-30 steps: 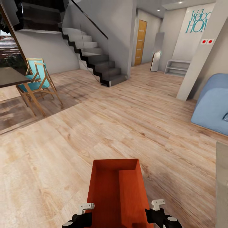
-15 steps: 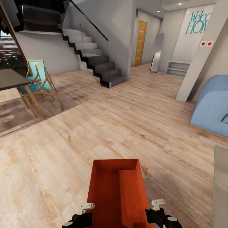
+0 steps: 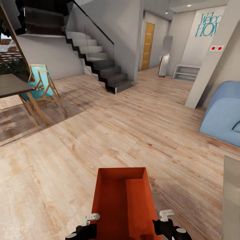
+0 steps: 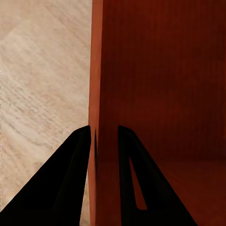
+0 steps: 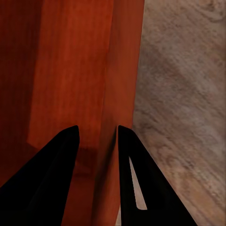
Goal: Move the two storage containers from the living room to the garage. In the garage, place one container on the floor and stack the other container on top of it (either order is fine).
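I hold an orange-red storage container [image 3: 113,200] low in front of me, over the living room's light wood plank floor [image 3: 116,133]. Its open top faces up. A strip of brighter light lies inside along its right side. My left gripper [image 3: 91,226] is shut on the left wall, which the left wrist view shows pinched between the dark fingers [image 4: 103,136]. My right gripper [image 3: 160,226] is shut on the right wall [image 5: 125,70], with one finger on each side of it [image 5: 98,136].
A dark staircase [image 3: 100,63] rises at the back left. A wooden folding chair with a teal seat [image 3: 41,86] and a dark table [image 3: 10,85] stand at left. The blue sofa [image 3: 223,113] and a grey table edge [image 3: 231,196] are at right. An orange door [image 3: 148,45] stands down the hallway.
The whole view has shifted slightly, so the camera has moved: the chair and table sit a little lower and further right. The container and both grippers hold the same place in view.
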